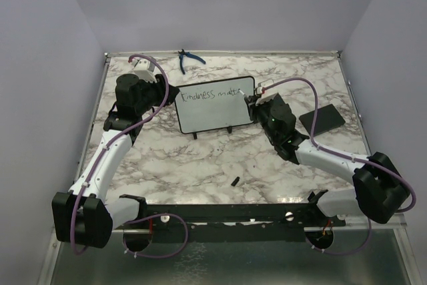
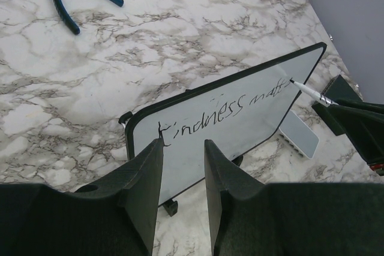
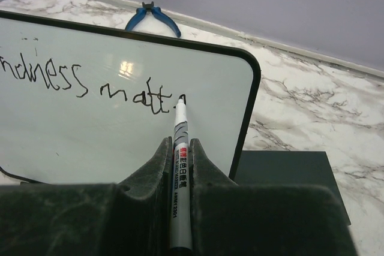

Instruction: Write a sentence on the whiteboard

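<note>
The whiteboard (image 1: 217,113) stands tilted on small black feet at the table's middle back. On it the sentence (image 1: 213,94) reads "Kindness matt" in one black line, also legible in the left wrist view (image 2: 222,112) and partly in the right wrist view (image 3: 78,82). My right gripper (image 3: 180,143) is shut on a white marker (image 3: 180,160), whose tip touches the board just right of the last "t". From above, the right gripper (image 1: 257,103) sits at the board's right edge. My left gripper (image 2: 183,148) is open by the board's upper left corner; in the top view the left gripper (image 1: 165,95) is at the board's left edge.
Blue-handled pliers (image 1: 189,60) lie by the back wall. A flat black pad (image 1: 322,119) lies right of the board. A pale grey eraser block (image 2: 298,133) sits behind the board's right end. A small black cap (image 1: 235,180) lies toward the front.
</note>
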### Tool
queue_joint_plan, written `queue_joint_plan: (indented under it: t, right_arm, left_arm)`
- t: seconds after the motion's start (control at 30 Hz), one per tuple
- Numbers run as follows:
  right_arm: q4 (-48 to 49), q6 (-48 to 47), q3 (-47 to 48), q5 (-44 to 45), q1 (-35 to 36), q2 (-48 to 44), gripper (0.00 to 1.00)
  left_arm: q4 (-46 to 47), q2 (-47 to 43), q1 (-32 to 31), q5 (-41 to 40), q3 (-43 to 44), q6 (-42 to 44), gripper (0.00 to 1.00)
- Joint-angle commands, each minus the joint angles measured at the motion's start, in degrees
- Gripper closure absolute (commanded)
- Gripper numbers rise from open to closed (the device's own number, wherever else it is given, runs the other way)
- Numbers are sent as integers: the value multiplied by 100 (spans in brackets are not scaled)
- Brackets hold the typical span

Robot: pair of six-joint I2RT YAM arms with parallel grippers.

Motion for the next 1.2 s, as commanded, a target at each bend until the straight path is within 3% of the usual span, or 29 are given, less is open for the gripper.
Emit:
queue_joint_plan:
  t: [0.0, 1.17]
  right_arm:
    - [-41, -10, 87, -142, -18, 112, 100]
    - [-371, 157, -189, 258, -18, -108, 100]
  left_arm:
    - [29, -144, -25, -50, -32, 97, 65]
    - [29, -106, -24, -76, -41, 99, 65]
